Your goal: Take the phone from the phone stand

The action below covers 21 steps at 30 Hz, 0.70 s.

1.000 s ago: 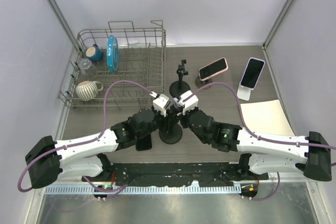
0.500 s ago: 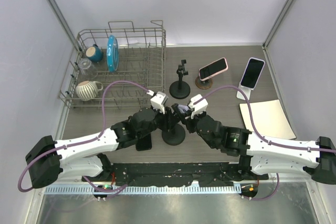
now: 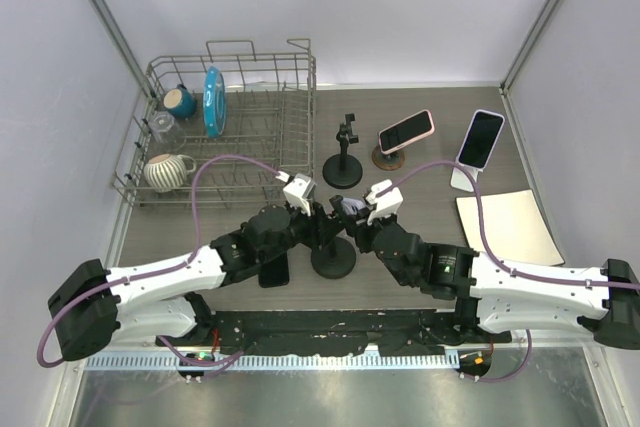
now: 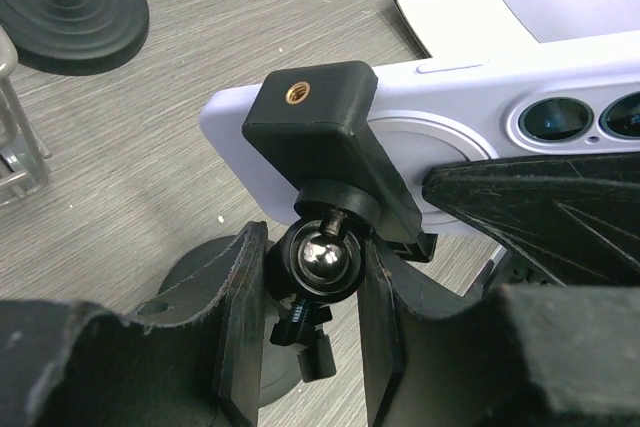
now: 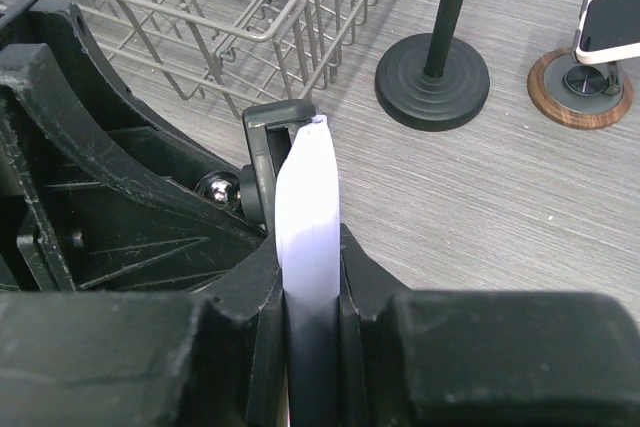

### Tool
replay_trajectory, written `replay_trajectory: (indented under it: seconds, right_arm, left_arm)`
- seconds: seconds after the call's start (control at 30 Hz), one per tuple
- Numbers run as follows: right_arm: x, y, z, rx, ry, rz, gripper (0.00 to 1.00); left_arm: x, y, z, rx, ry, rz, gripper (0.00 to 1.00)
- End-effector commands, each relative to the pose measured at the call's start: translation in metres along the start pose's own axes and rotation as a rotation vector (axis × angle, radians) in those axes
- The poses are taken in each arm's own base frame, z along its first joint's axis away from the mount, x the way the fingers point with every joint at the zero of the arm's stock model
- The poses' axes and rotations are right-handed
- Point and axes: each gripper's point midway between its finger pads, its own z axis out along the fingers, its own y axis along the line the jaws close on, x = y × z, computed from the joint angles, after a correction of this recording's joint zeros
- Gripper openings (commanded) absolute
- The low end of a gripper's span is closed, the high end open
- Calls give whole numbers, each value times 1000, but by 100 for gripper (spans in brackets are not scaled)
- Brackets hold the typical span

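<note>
While my left gripper is clenched on the ball joint of the phone stand, bracing it at the middle of the table, my right gripper is clamped across the phone. One finger presses its face and the other its back, so my right wrist view shows it edge-on.

The lavender phone is not yet free. The stand's black clamp lies flat against its back, and its lip hooks over the phone's edge just beyond my right fingertips.

I judge this to be the extraction step: both grasps are set and only the pull remains. Next I need to draw the phone out of the clamp along its own plane, away from that hooked lip. My left fingers must hold the joint firmly so the round base does not tip or drag. Twisting would likely jam the phone against the lip, so the pull should be straight and slow.
</note>
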Motion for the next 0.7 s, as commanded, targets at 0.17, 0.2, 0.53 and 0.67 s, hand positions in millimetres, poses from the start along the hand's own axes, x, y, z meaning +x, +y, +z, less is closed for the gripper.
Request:
replay_trajectory:
  seconds: [0.17,0.2,0.53,0.67]
  right_arm:
    - [-32,-74,-10,377,-124,103,1]
    - [-31,-74,-9,382,-124,110,1]
    - [-35,-88,-11,484,-136,114,1]
    - [-37,-94,-14,518,-149,122,1]
  left_arm:
    - [-12,76,-11,-307,-117,-58,0]
    - [-12,76,-12,-308,-116,-56,0]
    - [10,67,-10,-297,-83,-35,0]
    - [12,64,-12,-293,-89,-36,0]
